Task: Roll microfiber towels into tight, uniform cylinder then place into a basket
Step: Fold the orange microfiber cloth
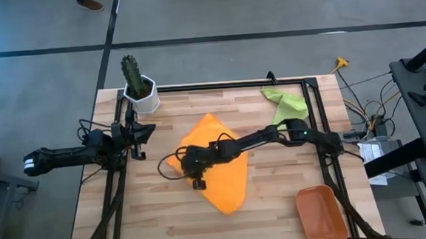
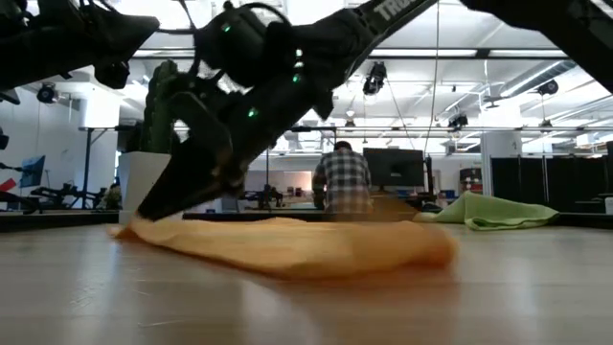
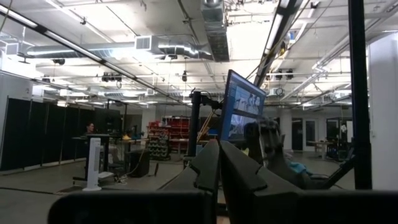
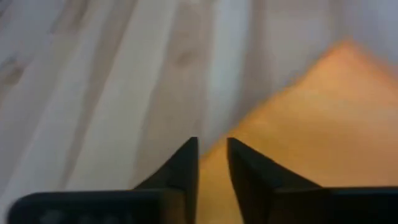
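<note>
Orange towel: spread flat near the middle of the wooden table, one corner pointing toward the cactus pot, not yet rolled into a cylinder. The low view shows only a shallow hump along its near edge, so rolling is judged barely begun. Green towel: crumpled near the table's far right edge, apart from either arm and unrolled. Basket: at the near right corner, with nothing visible inside it. Right gripper: reaching across to the orange towel's left edge, fingers pointed down at the cloth margin where it meets bare wood; the jaws stand slightly apart with a narrow gap, and no cloth is visibly pinched between them. Left gripper: waiting at the table's left edge beside the cactus pot, fingers pressed together, holding nothing. Remaining work, as judged here: roll both towels and place each in the basket.
</note>
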